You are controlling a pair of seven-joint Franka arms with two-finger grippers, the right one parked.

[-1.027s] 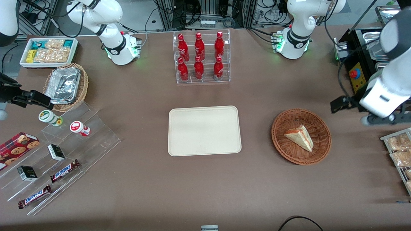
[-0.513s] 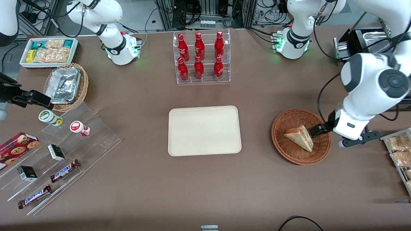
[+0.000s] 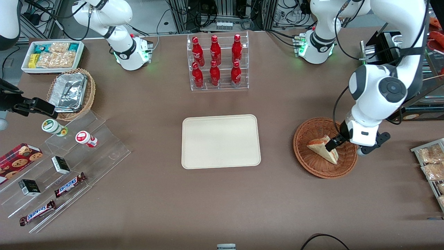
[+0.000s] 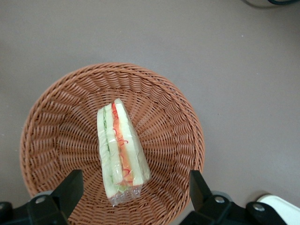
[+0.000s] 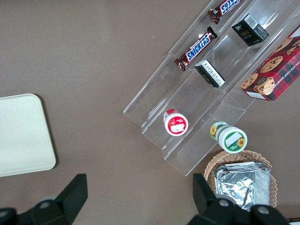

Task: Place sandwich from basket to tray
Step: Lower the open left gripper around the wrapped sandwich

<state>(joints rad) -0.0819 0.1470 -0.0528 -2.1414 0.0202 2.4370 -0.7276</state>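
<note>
Hovering over the basket (image 3: 325,148), the gripper (image 3: 332,144) is seen with its fingers (image 4: 70,187) spread wide, nothing held between them. In the wrist view the two dark fingers are set well apart, one to each side of the sandwich's wide end, and neither can be seen touching it. In the front view the gripper is placed above the basket's three o'clock part, at the sandwich's edge nearest the working arm.

The sandwich (image 3: 322,148) is lying in the middle of the basket, wrapped in clear film, with pale bread outside and red-orange and green layers shown along its upturned edge (image 4: 121,149). Its point is turned toward five o'clock in the front view.

The basket, round and woven in reddish-brown, is set on the brown table (image 3: 222,201) toward the working arm's end. The tray (image 3: 220,141) is laid flat near the table's middle, at nine o'clock from the basket and well apart from it; only bare cream surface is shown on it.

At twelve o'clock from the tray, farther from the front camera, a clear rack of red bottles (image 3: 217,61) is stood. Toward the parked arm's end, clear stepped shelves (image 3: 66,166) carrying chocolate bars and small jars are found.
</note>
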